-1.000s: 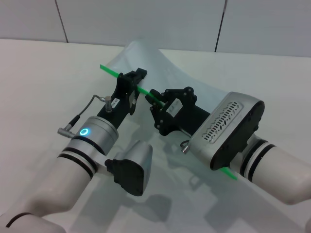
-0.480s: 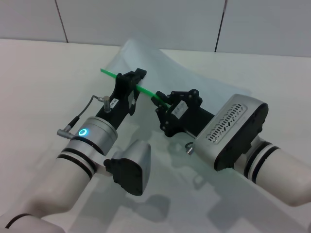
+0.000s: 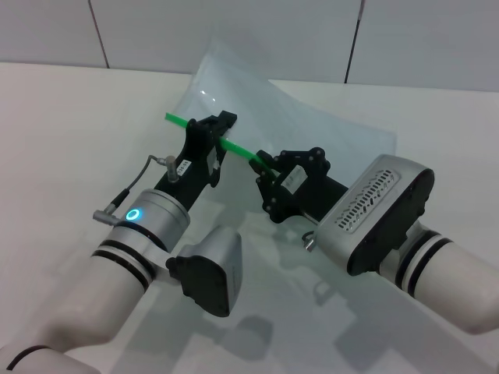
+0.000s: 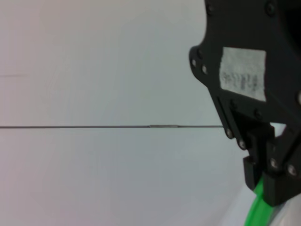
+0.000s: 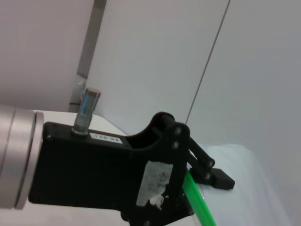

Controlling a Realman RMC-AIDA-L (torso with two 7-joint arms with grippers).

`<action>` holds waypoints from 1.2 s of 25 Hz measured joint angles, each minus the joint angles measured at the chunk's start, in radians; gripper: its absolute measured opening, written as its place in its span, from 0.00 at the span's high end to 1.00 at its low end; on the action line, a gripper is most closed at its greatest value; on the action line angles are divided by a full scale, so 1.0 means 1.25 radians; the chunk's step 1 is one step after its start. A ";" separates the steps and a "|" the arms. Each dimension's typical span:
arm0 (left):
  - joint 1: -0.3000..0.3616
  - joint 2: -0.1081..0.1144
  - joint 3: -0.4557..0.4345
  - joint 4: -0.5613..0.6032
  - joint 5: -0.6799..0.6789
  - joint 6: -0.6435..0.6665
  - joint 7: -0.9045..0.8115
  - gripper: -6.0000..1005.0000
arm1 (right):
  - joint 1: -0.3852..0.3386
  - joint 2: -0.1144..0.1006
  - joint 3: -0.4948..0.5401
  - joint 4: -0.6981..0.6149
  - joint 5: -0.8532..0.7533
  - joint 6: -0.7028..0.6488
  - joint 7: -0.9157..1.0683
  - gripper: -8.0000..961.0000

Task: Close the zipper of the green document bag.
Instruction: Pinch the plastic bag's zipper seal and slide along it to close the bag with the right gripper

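The green document bag [image 3: 320, 117] is a translucent pale sheet held up off the white table, its far corner curling upward. Its zipper [image 3: 185, 125] is a bright green strip running slantwise between my two arms. My left gripper [image 3: 221, 134] is shut on the zipper near its far end. Just beside it, my right gripper [image 3: 263, 165] is shut on the same strip; the slider tab is hidden inside the fingers. The right wrist view shows the left gripper's black body [image 5: 103, 174] with the zipper [image 5: 200, 203] coming out below it. A short piece of zipper [image 4: 256, 213] also shows in the left wrist view.
The white table [image 3: 62, 109] spreads out on all sides, with grey wall panels [image 3: 234, 31] behind it. My left arm's wrist camera housing [image 3: 209, 269] hangs low over the table in front of the bag.
My right gripper has slid along the zipper toward the right and nearer to me, widening the gap to the left gripper. The bag's far edge has risen. The left gripper has stayed in place.
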 joint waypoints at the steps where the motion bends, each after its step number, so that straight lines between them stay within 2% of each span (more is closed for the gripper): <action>1: 0.001 0.000 0.000 0.000 0.005 0.000 -0.007 0.93 | -0.001 0.000 0.000 0.000 0.000 0.000 0.000 0.91; 12: 0.011 0.004 0.001 0.004 0.045 -0.011 -0.037 0.93 | -0.011 0.000 0.000 0.008 -0.001 0.009 0.000 0.91; 30: 0.012 0.004 0.001 0.004 0.053 -0.011 -0.046 0.94 | -0.023 0.000 0.009 0.037 0.005 0.028 0.008 0.91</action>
